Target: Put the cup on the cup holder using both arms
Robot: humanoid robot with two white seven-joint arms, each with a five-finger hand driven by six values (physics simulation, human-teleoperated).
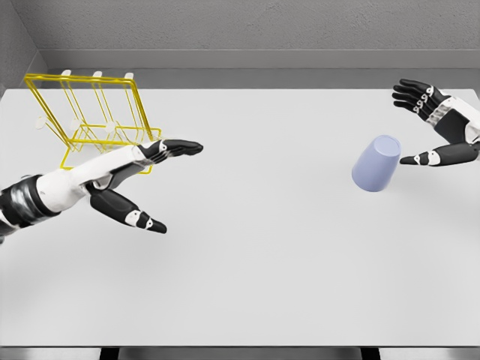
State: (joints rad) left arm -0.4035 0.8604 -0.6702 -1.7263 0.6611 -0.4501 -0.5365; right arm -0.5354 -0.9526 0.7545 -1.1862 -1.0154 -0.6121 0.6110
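Left hand (pixel 131 184), near left, fingers spread, empty. Right hand (pixel 439 124) spread beside cup (pixel 376 164) (upside down). Step: reach. Next: close on cup, carry left to holder (pixel 90 112).

The left hand (pixel 127 176) hides the cup holder's (pixel 90 112) front corner, perhaps touching it.

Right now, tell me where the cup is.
In the head view the cup stands upside down on the table's right side, just left of the open right hand, far from the yellow holder.
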